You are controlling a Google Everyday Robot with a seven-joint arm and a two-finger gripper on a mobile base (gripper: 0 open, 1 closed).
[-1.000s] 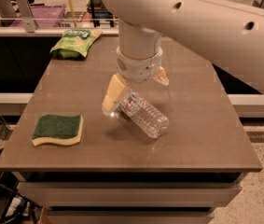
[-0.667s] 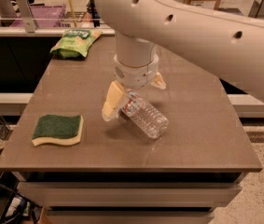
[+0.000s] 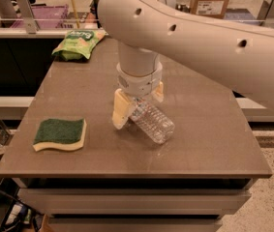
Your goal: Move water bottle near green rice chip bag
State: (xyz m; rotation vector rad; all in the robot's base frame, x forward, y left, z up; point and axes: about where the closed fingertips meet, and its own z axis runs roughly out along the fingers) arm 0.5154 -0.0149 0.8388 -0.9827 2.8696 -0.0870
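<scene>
Camera view: end effector (image 3: pixel 139 110) mid-frame, closing off-centre on water bottle (image 3: pixel 153 124); may pivot and slip out before reaching green rice chip bag (image 3: pixel 78 42), upper left.

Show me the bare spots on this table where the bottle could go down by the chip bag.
Bare tabletop lies between the green rice chip bag and the sponge, and along the right edge. Crowded mid-table: the gripper is down at the water bottle.

Open lane from mid-table hand (image 3: pixel 139 103) to eleven o'clock
Bare table (image 3: pixel 78 81) up to green rice chip bag (image 3: pixel 78 42); sponge (image 3: pixel 60 133) aside at eight.
</scene>
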